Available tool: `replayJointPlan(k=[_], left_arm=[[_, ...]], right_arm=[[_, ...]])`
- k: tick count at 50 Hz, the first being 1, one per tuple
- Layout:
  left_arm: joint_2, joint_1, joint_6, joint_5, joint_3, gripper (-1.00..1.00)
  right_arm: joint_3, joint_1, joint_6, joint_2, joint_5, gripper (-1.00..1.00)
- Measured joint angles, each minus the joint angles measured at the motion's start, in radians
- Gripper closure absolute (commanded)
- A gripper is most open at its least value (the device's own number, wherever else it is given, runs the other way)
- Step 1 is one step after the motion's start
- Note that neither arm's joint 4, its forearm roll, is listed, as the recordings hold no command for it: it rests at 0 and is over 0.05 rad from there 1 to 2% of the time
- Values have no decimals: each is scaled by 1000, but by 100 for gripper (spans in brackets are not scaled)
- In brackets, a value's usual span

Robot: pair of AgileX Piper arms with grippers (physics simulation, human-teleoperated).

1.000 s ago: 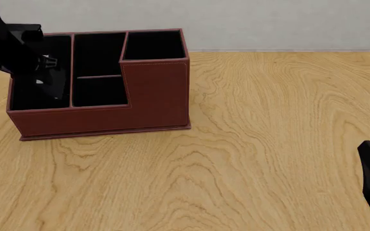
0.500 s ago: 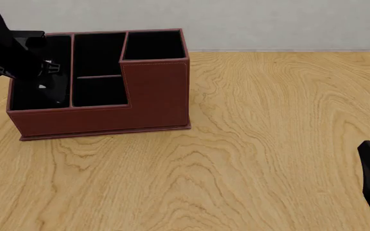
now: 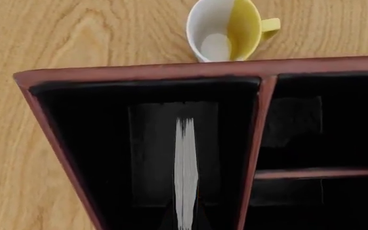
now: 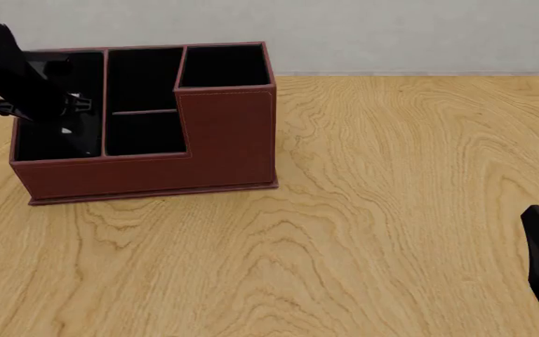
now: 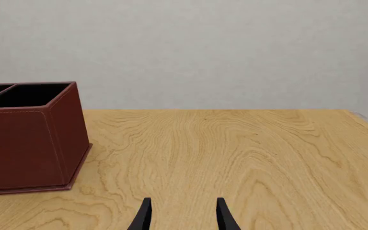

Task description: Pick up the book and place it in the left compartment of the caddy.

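Book (image 3: 185, 167) standing on edge in left compartment (image 3: 107, 158) of caddy (image 4: 227, 133)

No readable writing anywhere; left hand (image 4: 68, 130) over compartment, grip impossible to tell; right hand (image 5: 182, 215) parted, empty.

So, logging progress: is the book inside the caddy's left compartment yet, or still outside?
Inside. The left wrist view shows the book on edge, pale pages showing, within the black walls of the left compartment of the caddy.

Table (image 4: 391, 182): light wood-grain surface, visible in all three views. Wall (image 4: 391, 35): plain pale grey, standing behind the table's far edge. Mug (image 3: 229, 29): white outside, yellow inside, with a yellow handle; it stands upright on the table.
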State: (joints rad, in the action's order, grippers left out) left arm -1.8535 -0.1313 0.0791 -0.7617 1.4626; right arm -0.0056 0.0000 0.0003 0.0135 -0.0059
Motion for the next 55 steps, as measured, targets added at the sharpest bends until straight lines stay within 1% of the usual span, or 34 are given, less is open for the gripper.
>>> replayJointPlan(k=[31, 55], left_arm=[[-56, 1, -4, 24, 23, 100], [-94, -6, 7, 43, 34, 100]], right_arm=[[0, 0, 0, 0, 0, -100], [0, 0, 0, 0, 0, -100]])
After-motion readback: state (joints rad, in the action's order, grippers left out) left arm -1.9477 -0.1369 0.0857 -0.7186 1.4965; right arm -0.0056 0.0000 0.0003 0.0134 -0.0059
